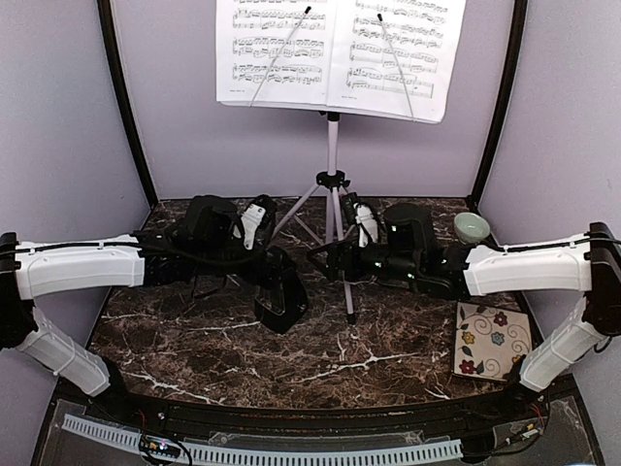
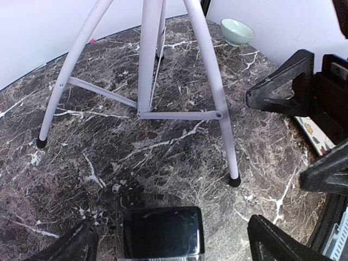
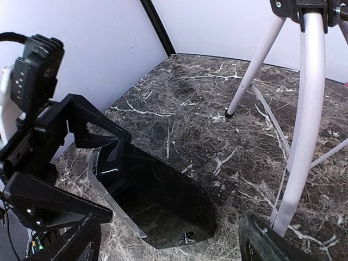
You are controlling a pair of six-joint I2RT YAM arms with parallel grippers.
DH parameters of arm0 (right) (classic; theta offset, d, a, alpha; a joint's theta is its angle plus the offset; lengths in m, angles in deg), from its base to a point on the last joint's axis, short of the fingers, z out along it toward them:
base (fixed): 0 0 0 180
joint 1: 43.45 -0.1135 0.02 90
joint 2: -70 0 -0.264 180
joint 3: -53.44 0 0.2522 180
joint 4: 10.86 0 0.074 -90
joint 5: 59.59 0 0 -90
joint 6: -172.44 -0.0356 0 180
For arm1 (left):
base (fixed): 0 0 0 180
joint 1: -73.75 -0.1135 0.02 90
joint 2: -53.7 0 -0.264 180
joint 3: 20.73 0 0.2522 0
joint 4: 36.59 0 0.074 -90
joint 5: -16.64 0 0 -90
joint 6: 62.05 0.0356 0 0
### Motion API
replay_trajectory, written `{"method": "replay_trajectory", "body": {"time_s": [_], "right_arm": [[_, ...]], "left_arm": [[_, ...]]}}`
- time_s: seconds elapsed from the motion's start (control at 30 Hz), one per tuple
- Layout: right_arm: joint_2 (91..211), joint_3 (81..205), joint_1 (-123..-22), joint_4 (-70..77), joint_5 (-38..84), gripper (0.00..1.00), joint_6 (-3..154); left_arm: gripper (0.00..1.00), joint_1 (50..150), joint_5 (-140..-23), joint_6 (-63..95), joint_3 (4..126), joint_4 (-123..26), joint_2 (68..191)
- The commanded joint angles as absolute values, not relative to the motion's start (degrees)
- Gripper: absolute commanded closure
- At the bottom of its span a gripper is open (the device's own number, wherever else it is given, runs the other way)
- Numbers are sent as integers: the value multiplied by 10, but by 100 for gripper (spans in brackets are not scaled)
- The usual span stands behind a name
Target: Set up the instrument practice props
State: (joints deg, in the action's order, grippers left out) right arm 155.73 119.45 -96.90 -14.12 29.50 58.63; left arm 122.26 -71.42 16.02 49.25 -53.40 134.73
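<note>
Jaws of the left gripper [image 2: 171, 242] gape around a small black pyramid metronome [image 3: 157, 201]. The right gripper [image 3: 171, 239] gapes too

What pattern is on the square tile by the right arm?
Floral: cream square tile shows coloured flowers and curling stems; clearest in the top external view.

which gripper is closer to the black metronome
Left. The left gripper straddles the metronome with jaws open; the right gripper is off to its right, open, beside the music stand tripod.
</note>
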Motion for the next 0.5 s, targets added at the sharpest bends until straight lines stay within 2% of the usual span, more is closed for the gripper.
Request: {"method": "replay_trajectory", "body": {"time_s": [0.0, 0.07, 0.27, 0.47], "right_arm": [[1564, 1230, -962, -122, 301, 12, 586], [1577, 1256, -961, -106, 294, 12, 584], [1646, 1374, -960, -30, 263, 14, 575], [1703, 1450, -960, 0, 225, 16, 555]], "left_arm": [[1, 1217, -747, 160, 480, -537, 1293], [3, 1216, -742, 153, 445, -518, 1258], [15, 1216, -759, 164, 344, -449, 1187], [16, 1215, -751, 191, 323, -403, 1200]]}}
